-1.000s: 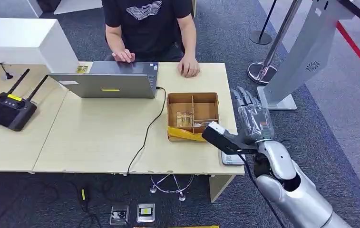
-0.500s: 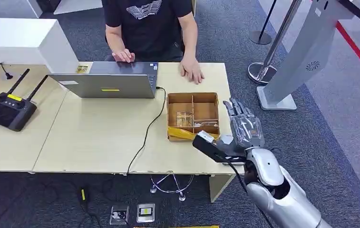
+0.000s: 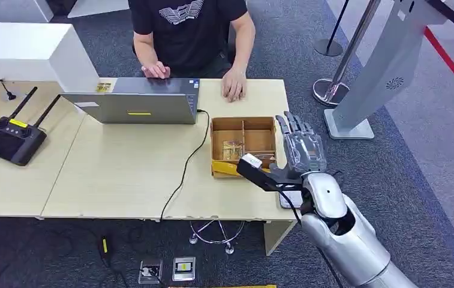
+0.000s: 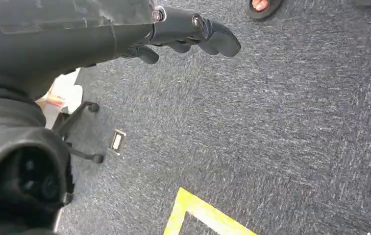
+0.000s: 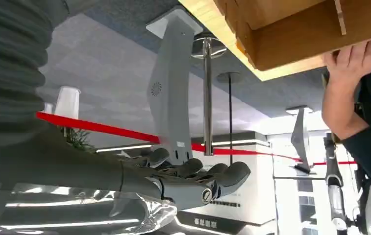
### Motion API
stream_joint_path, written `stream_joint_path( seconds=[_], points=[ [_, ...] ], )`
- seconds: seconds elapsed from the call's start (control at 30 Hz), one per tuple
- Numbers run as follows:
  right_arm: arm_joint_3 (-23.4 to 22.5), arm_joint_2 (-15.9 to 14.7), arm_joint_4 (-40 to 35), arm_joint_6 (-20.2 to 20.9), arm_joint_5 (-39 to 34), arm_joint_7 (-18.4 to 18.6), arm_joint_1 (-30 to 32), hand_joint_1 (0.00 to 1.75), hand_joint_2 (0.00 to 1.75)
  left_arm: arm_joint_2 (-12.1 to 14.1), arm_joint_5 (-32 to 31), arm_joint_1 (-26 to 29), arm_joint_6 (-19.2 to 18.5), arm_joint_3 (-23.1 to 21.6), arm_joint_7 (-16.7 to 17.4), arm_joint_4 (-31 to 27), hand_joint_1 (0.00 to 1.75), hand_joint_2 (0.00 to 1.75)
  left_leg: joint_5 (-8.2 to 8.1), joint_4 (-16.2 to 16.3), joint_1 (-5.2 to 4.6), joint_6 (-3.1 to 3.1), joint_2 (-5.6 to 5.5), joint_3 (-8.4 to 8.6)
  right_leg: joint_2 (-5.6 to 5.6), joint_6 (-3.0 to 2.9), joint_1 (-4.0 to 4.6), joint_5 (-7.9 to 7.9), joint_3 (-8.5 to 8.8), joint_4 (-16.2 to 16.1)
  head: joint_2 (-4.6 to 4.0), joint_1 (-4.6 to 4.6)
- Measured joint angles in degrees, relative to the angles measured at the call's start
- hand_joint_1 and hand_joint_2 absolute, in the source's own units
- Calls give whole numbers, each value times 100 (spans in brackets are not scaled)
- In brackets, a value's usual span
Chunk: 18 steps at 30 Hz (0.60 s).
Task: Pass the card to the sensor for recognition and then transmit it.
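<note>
A wooden divided box (image 3: 243, 122) stands on the table's right part, with clear card-like items (image 3: 231, 150) in one compartment. A small white sensor-like device (image 3: 288, 200) lies at the table's front right corner, partly behind my arm. My right hand (image 3: 301, 149) hovers flat beside the box's right side, fingers straight and apart, holding nothing; in the right wrist view the right hand (image 5: 188, 178) spreads below the box (image 5: 296, 34). My left hand (image 4: 193, 32) hangs over grey carpet, fingers loosely extended and holding nothing.
A person sits behind the table, one hand (image 3: 234, 87) resting just beyond the box, the other on a laptop (image 3: 131, 107). A black antenna device (image 3: 11, 139) lies at the left. A grey kiosk (image 3: 380, 72) and a stanchion base (image 3: 326, 90) stand right of the table.
My right hand has moved slightly left and down, staying beside the box. The person's hand near the box shifted slightly.
</note>
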Motion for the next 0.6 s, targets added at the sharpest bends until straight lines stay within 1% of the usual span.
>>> stream_joint_path(
  seconds=[0.37,0.6],
  points=[
    [-123,214,610,-112,-35,-208,-92,0,175,13,-55,-1,-26,-4,-68,0,0,0,0,0,0,0,0,0,1,0,0,0,0,0,0,0],
    [-122,324,973,-197,-127,-326,-172,0,175,15,-101,-2,-42,-11,-120,0,0,0,0,0,0,0,0,0,2,0,0,0,-1,0,0,0]
  ],
)
